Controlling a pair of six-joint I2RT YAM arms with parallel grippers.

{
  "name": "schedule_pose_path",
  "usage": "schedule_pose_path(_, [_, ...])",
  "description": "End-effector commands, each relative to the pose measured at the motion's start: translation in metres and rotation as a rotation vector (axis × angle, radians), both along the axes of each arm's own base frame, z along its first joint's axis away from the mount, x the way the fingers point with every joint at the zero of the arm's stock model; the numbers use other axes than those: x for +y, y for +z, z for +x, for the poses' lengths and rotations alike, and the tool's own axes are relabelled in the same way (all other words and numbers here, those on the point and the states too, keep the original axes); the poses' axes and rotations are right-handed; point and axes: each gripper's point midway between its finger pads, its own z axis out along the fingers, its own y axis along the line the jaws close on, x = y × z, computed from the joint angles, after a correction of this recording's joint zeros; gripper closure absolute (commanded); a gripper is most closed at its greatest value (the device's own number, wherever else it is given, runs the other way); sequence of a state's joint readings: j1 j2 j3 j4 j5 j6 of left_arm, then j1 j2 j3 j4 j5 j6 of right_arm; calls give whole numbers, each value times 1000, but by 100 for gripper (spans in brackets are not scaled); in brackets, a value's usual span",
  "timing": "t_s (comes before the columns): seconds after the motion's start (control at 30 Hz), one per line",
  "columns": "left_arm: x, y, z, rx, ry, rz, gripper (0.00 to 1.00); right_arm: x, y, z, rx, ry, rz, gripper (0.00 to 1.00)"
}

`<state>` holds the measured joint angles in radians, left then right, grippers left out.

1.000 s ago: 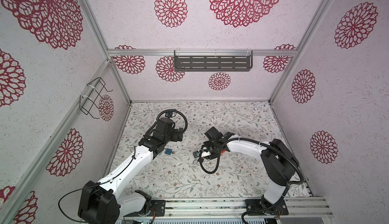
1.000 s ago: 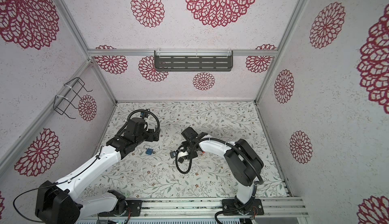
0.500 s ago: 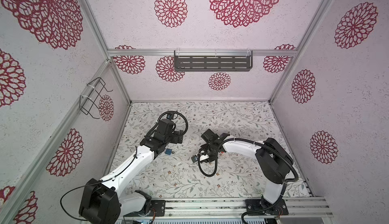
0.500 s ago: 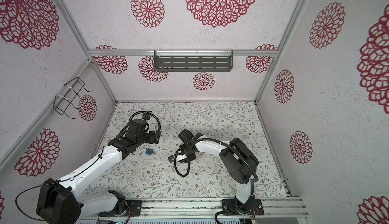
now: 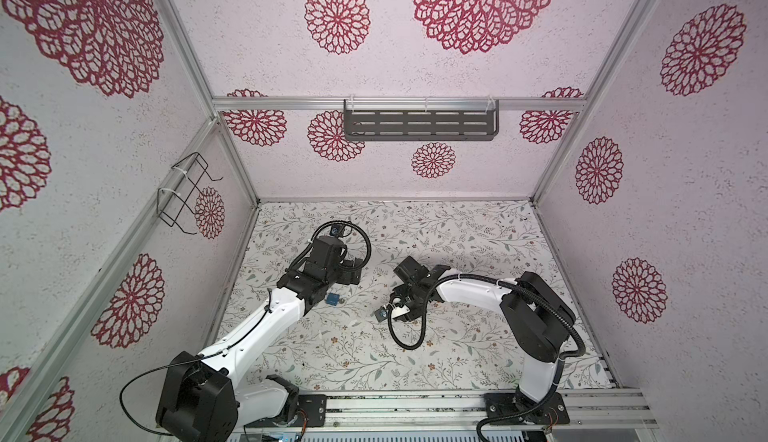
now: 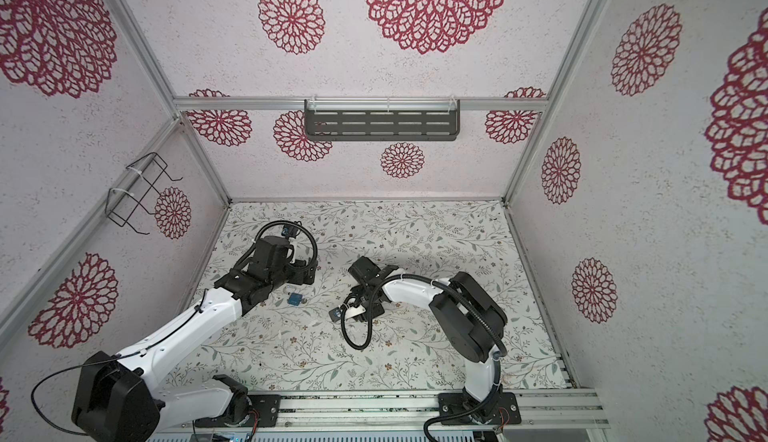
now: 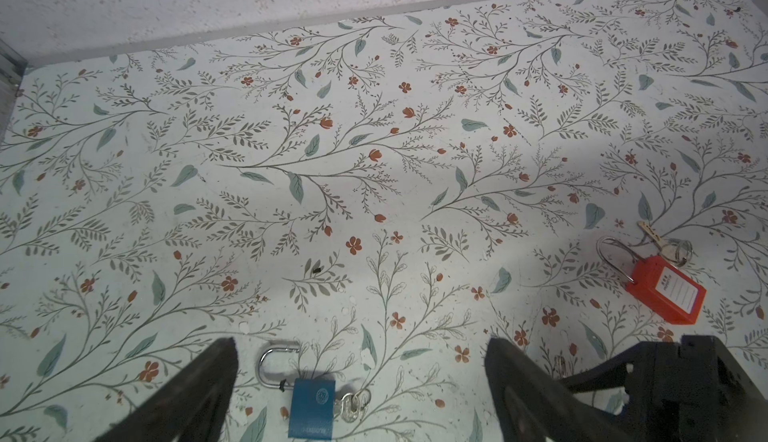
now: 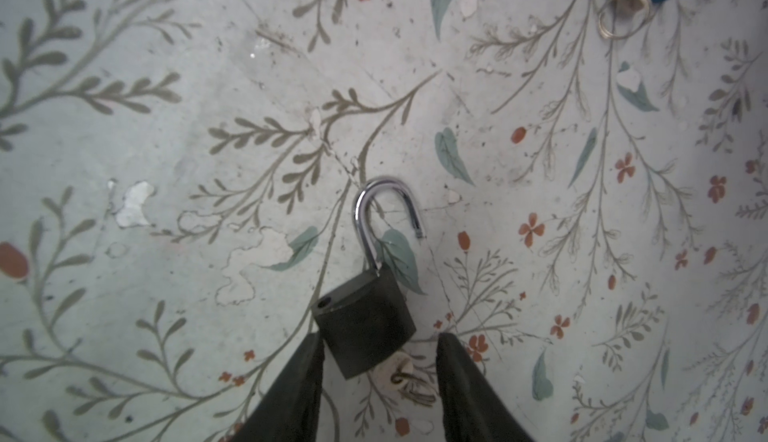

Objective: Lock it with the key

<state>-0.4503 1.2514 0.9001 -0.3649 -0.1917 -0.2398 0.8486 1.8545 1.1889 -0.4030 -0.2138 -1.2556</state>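
Looking through your right wrist camera, you see the right gripper (image 8: 379,338) low over the flowered table (image 8: 124,128), with its two fingers standing apart. The dark padlock (image 8: 365,327) lies flat on the table between them. One finger (image 8: 299,377) seems to touch a corner of the lock, and there is a gap on the other side. So this gripper is open and holds nothing. The lock's shackle (image 8: 370,211) is swung open, with one end out of the body. A small key (image 8: 397,367) on a ring peeks out at the bottom of the lock, between the fingers. You cannot tell if it sits in the keyhole.

Your left gripper (image 7: 360,342) is spread wide and holds nothing too. A blue padlock (image 7: 311,404) lies on the table between its fingers and touches neither one. Its loop is open as well, and a key ring (image 7: 353,404) rests against its side. Farther off lies a red padlock (image 7: 665,294) with loose keys (image 7: 665,244) just beside it. In both top views the blue padlock (image 5: 332,298) (image 6: 294,298) lies beside the left arm, well apart from the right gripper.
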Motion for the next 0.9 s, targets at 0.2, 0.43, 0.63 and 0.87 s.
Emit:
schedule_pose_path(0.2, [0,1,4,-15,-4,-10,3,16,10,5,20,-69,45,52])
schedule_pose_path(0.43, [0,2,3,-19,-8,-13,3,14,27,-6,12,-24,99,52])
schedule_pose_path(0.63, [-3,1,4,-14,-16,-25,3,9,20,-9,48,-15,32,51])
schedule_pose_path(0.87, [-1,1,1,-15,-16,-19,3,11,11,-13,103,-16,12,51])
